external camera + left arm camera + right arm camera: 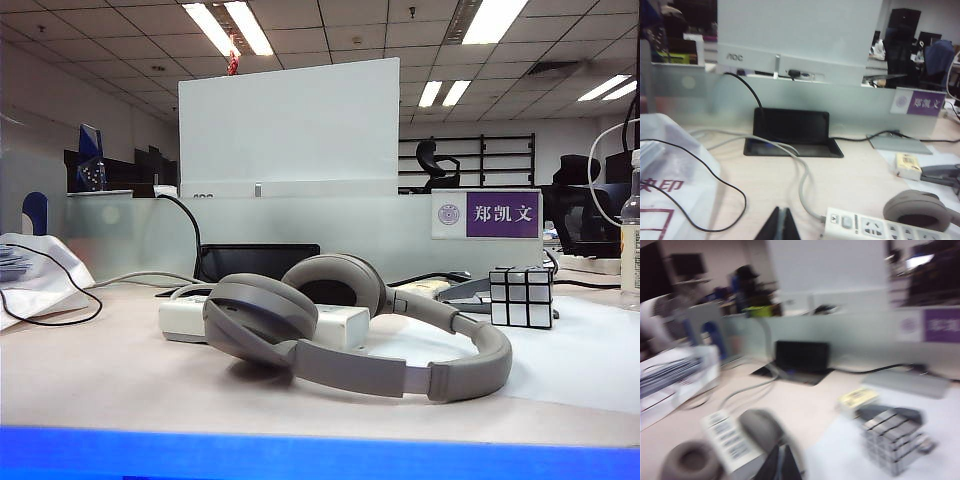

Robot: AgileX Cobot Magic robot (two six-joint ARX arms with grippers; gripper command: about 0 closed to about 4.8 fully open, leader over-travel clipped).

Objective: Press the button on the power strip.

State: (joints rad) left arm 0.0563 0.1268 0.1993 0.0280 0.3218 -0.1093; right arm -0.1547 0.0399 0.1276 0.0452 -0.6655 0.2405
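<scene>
Strip [880, 229] button [846, 222] not pressed yet; my left hand [779, 225] and right hand [782, 465], both pinched together, hang above the worktop [120, 370].

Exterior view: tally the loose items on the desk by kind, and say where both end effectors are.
Power strip: 1
Grey over-ear headphones: 1
Mirror cube puzzle: 1
Stapler: 1
Clear bottle: 1
White bag: 1
Small yellow box: 1
Total: at least 7
Left end effector appears shut, above the desk near the strip's cable end; right end effector is shut too, above the headphones. Neither shows in the exterior view.
</scene>
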